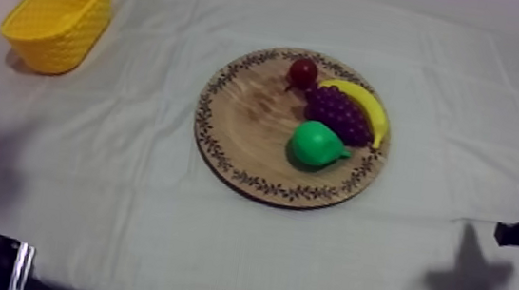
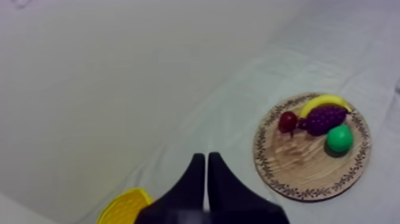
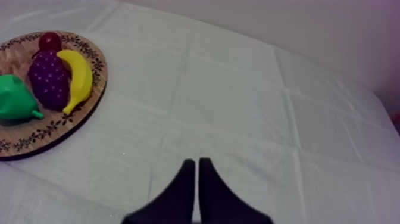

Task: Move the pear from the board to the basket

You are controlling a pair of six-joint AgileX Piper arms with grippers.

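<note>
- The pear (image 1: 316, 145) lies on the board (image 1: 247, 121), on the near right part of it as seen from above. Its narrow stem end points toward the right rim.
- The grapes (image 1: 339, 112) lie just behind the pear, so close that I cannot tell whether they touch.
- The banana (image 1: 371, 109) curves along the far right rim, against the grapes.
- The red fruit (image 1: 304, 72) sits at the board's far edge, just beside the left end of the grapes.
- The board rests flat on the counter (image 1: 124, 187), near the middle and a little to the right.
- The basket (image 1: 57, 20) stands upright at the far left corner of the counter, well apart from the board.
- The left gripper (image 2: 206, 156) holds nothing. Its fingers (image 2: 193, 179) are pressed together in a narrow wedge above the cloth, with the basket's rim well below and the board well apart.
- The right gripper (image 3: 197, 161) also holds nothing. Its fingers (image 3: 181, 184) are closed together over bare cloth, with the board and fruit well off to one side.
- From above, both arms show at the counter's near corners, the left one raised high, far from the board.
</note>
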